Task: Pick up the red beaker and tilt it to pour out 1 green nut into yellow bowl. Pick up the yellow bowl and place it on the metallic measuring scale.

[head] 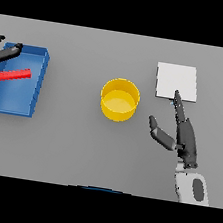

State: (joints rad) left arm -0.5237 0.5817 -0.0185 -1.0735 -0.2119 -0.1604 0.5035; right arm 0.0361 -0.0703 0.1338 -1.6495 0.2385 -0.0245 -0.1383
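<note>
- The left hand (5,52) shows at the far left edge of the table (72,148), dark, over the far left corner of a blue tray (41,80). Only part of it is in view, and whether its fingers are straight or curled cannot be told.
- The blue tray is a shallow rectangular box with upright walls and a flat floor, of a plain matte blue. It lies under and just right of the left hand, well apart from the right hand.
- The red beaker (10,75) lies on its side inside the tray, just nearer than the left hand. It looks like a slim, smooth red cylinder, set slightly aslant. No contact between it and the hand is visible.
- The yellow bowl (119,100) stands upright in the middle of the table, between the two hands and nearer the right one, just to that hand's left and apart from it. It is round, with a thin rim, straight walls and a smooth, glossy yellow inside.
- The scale (176,82) is a flat, pale grey square plate with a plain surface, lying beyond the right hand.
- The right hand (184,137) is open: its fingers reach straight ahead, the longest tip lying over the near edge of the scale, the thumb spread toward the bowl. It holds nothing.
</note>
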